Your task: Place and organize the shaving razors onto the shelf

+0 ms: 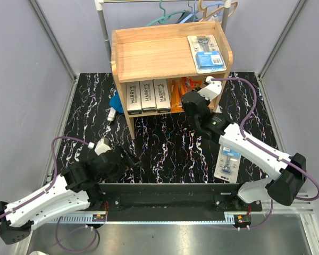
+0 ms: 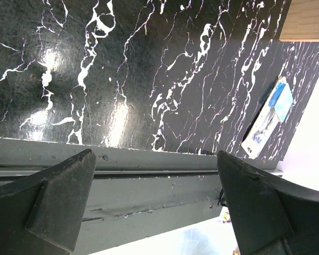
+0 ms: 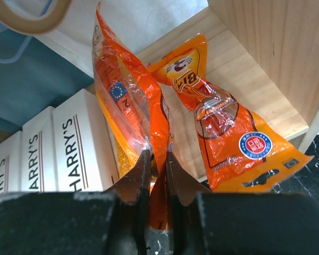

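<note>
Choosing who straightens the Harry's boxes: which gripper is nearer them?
Right. The right gripper, shut on an orange packet, is at the lower tier of the shelf, beside the Harry's boxes; the left gripper is open over the near edge of the table, well away.

The shelf (image 1: 116, 53) is standing at the far middle of the table (image 1: 165, 149), with the clothes rail (image 1: 101, 21) and its hangers (image 1: 202, 10) rising behind it. One blister pack (image 1: 206, 53) is lying on the top tier at its right end. On the lower tier three boxes (image 1: 148, 95) are sitting side by side at the left, and the plastic packets (image 1: 179, 91) are sitting just right of them. The right gripper (image 3: 155, 164) is reaching into that tier from the front, pinching one packet (image 3: 130, 90) upright beside the nearest box, while another packet (image 3: 228, 138) is lying to its right, between it and the shelf's side wall. The second blister pack (image 1: 228, 163) is lying on the table at the near right, just beside the right arm (image 1: 255, 149). The left gripper (image 2: 155, 156) is hovering over the table's near left edge, jaws apart, well apart from the shelf.
</note>
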